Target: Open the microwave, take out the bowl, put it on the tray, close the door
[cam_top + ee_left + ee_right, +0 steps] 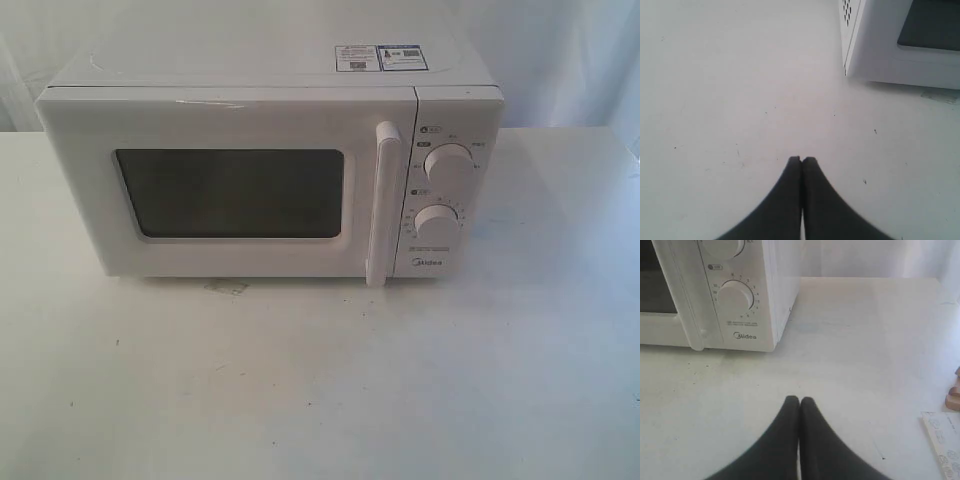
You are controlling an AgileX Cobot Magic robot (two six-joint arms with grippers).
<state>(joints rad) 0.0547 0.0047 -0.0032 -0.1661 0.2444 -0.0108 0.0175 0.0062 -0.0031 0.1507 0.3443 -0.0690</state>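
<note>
Because neither arm has anything to carry yet, the black left gripper is held level well above the white tabletop with its two fingers pressed together and empty. The black right gripper is in the same narrow, empty state. I judge this to be a waiting pose, from which the first step, opening, has not begun.

Ahead of the left gripper, well apart from it, stands the front left corner of the white boxy Midea microwave, with the vent holes of its side wall in view. Ahead of the right gripper, also apart, is the control end of the same microwave, with its lower round white knob.

The white front door with its dark rounded window is shut flat, and its tall white bar handle stands just beside the knobs. For this reason the right gripper seems the better placed one to reach the handle, but it would first have to spread its fingers.

The bowl is not visible; it is probably behind the dark window, which shows nothing. I cannot make out a tray either. The right wrist view shows only a printed sheet and a small wooden object at the edge.
</note>
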